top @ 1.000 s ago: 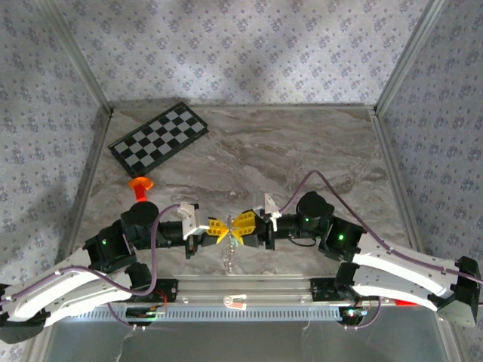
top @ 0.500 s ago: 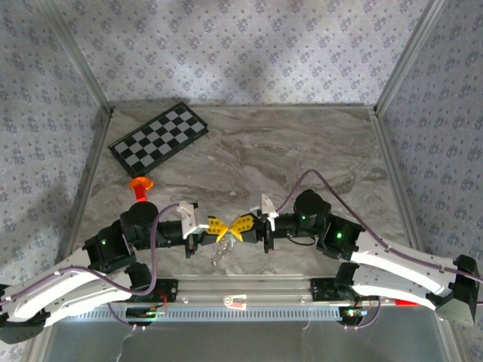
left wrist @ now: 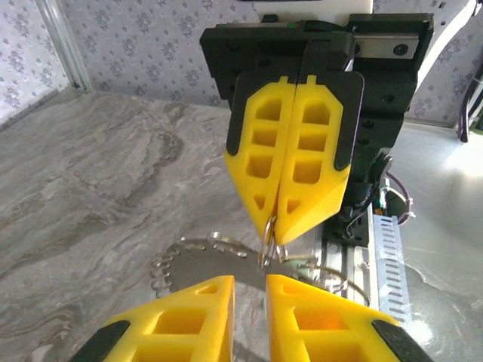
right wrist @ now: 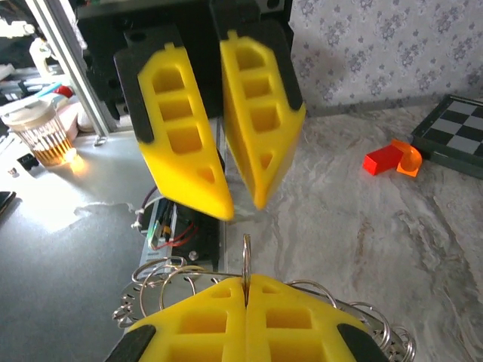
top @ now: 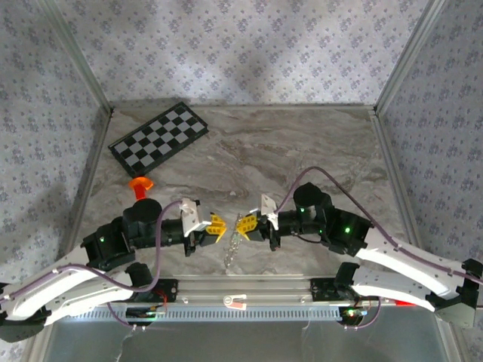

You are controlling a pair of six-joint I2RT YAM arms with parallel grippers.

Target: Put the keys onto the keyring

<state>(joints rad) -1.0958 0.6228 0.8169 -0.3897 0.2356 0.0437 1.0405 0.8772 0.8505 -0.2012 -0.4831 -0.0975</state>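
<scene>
Right wrist: right pincer (right wrist: 246,290) clamps keyring (right wrist: 246,260), left pincer (right wrist: 240,202) slightly parted.

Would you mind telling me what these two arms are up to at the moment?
The two arms meet tip to tip, well above the marble table. The right gripper is shut on a thin loop of the keyring, whose fringe of small silver keys spreads out just beneath it. The left gripper faces it with jaws slightly apart, holding nothing.

The left gripper (left wrist: 249,280) leaves the left part of the keyring (left wrist: 189,253) in view. From above, the keyring is too small to make out in detail.
</scene>
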